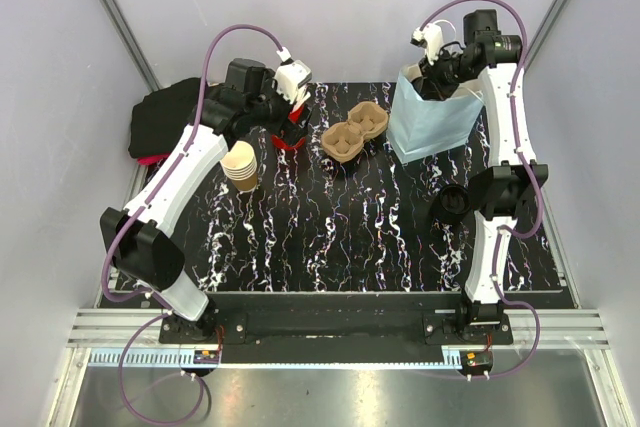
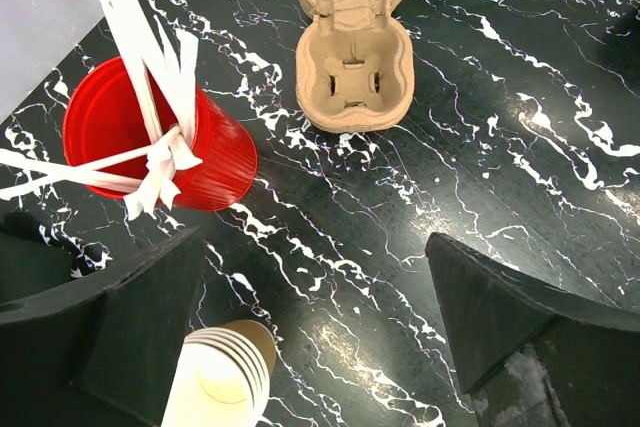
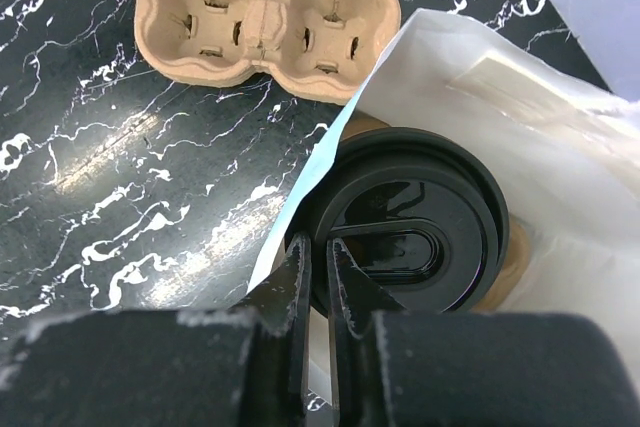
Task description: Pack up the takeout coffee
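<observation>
The takeout coffee (image 3: 418, 222), a tan paper cup under a black lid, stands inside the open pale blue paper bag (image 3: 560, 137), with slivers of a tan pulp carrier showing under it. My right gripper (image 3: 319, 245) reaches into the bag's mouth and is shut on the lid's near rim. In the top view the right gripper (image 1: 432, 72) sits at the top of the bag (image 1: 425, 129), and the cup is hidden there. My left gripper (image 2: 315, 240) hangs open over bare table with nothing between its fingers.
A brown pulp cup carrier (image 1: 352, 130) lies left of the bag. A red cup of white utensils (image 2: 215, 162) and a stack of nested tan cups (image 2: 225, 377) stand close by the left gripper. A black cloth (image 1: 165, 117) lies on the table's back left.
</observation>
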`<control>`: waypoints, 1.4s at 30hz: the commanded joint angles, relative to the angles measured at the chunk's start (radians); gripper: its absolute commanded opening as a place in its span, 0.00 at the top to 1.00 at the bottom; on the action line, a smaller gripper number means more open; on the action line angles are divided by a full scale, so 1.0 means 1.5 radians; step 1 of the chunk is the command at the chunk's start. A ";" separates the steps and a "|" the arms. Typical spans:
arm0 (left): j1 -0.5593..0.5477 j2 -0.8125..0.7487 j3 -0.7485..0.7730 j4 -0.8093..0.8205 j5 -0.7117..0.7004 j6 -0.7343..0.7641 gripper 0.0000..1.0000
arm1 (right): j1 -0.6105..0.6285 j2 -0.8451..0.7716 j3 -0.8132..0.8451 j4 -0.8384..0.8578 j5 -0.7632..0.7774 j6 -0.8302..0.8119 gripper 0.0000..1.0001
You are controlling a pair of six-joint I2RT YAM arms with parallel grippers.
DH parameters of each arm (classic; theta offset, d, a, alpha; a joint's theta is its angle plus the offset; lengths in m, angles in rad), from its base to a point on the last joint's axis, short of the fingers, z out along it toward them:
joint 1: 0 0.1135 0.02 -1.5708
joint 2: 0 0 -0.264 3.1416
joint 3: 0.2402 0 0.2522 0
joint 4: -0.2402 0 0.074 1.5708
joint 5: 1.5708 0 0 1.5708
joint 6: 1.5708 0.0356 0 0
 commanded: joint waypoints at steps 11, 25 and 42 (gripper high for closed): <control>-0.008 -0.010 0.004 0.044 0.007 -0.014 0.01 | 0.026 -0.086 -0.091 -0.202 -0.014 -0.096 1.00; -0.058 0.011 0.001 0.049 -0.025 -0.004 0.01 | 0.034 -0.157 -0.189 -0.202 -0.033 -0.151 1.00; -0.057 -0.029 -0.024 0.043 -0.051 0.002 0.01 | 0.084 -0.173 -0.208 -0.202 -0.047 -0.123 1.00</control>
